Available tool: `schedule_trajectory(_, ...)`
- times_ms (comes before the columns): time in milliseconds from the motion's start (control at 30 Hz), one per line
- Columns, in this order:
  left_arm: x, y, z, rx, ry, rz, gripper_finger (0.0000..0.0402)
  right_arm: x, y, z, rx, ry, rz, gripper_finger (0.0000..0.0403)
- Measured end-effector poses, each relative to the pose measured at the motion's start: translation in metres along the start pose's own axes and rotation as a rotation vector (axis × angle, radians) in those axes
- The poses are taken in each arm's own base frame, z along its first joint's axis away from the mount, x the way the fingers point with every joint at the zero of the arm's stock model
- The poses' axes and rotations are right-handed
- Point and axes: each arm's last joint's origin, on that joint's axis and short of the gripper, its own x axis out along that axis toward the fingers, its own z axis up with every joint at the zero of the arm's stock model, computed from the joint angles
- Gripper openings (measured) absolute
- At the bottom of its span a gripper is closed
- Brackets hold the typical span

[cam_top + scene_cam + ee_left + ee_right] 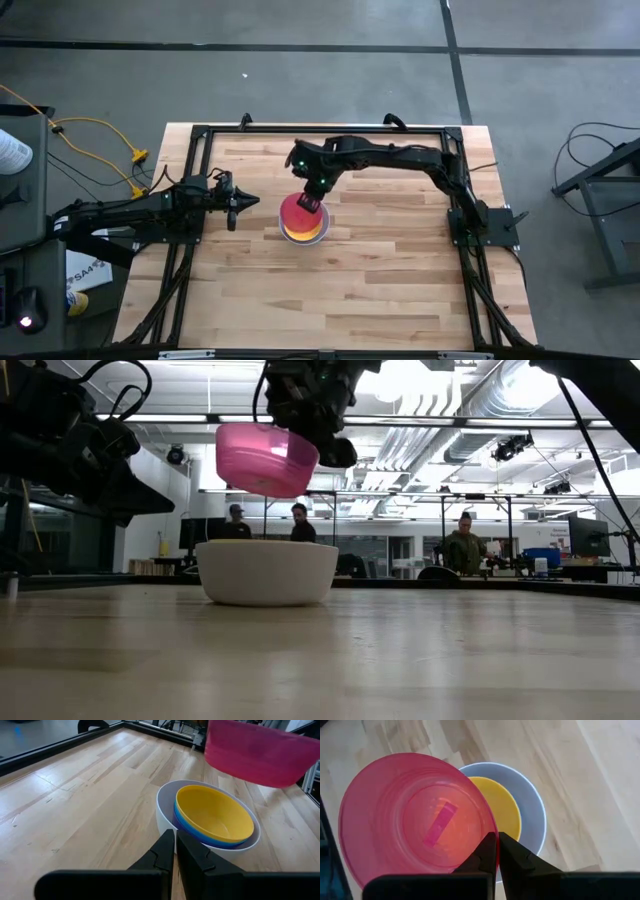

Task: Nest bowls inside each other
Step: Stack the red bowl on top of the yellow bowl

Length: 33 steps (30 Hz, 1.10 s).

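The right tool [497, 842] is closed on the rim of the red bowl [298, 207], which hangs in the air just above the white bowl [267, 572] at the centre of the worktop [400, 290]; in the low view the red bowl sits in the upper middle of the frame, tilted and clear of the white rim below it. The left tool [244, 201] hovers just left of the stack with its fingers nearly together and nothing between them. The left wrist view shows what the low view hides: a yellow-orange bowl [215, 814] nested in a blue bowl [200, 834] inside the white one; the right wrist view looks down through the translucent red bowl; only the low view takes in people [465, 545] standing far behind the worktop.
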Motion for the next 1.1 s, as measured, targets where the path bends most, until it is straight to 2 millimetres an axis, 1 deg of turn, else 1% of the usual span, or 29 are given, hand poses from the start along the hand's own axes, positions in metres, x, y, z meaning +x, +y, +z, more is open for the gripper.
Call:
schedule_trajectory(100, 0.000, 0.000, 0.000, 0.000, 0.000, 0.000, 0.0019, 0.002, 0.003, -0.001, 0.006, -0.010, -0.036, 0.0003)
schedule_trajectory(167, 0.000, 0.000, 0.000, 0.000, 0.000, 0.000, 0.0019, 0.009, 0.005, -0.001, 0.002, -0.008, -0.051, 0.0003)
schedule_trajectory(367, 0.000, 0.000, 0.000, 0.000, 0.000, -0.002, 0.0019, 0.040, 0.006, -0.005, -0.012, 0.053, -0.051, 0.0003)
schedule_trajectory(433, 0.000, 0.000, 0.000, 0.000, 0.001, -0.002, 0.0019, 0.044, 0.005, -0.005, -0.023, 0.063, -0.055, 0.0003)
schedule_trajectory(567, 0.000, 0.000, 0.000, 0.000, 0.001, -0.002, 0.0019, 0.041, 0.007, -0.004, -0.037, 0.037, -0.060, 0.0003)
schedule_trajectory(667, 0.000, 0.000, 0.000, 0.000, 0.001, -0.002, 0.0019, 0.039, 0.004, -0.005, -0.028, 0.056, -0.069, 0.0003)
schedule_trajectory(1100, 0.000, 0.000, 0.000, -0.001, 0.002, -0.002, 0.0019, 0.040, -0.001, -0.003, -0.048, 0.054, -0.088, 0.0003)
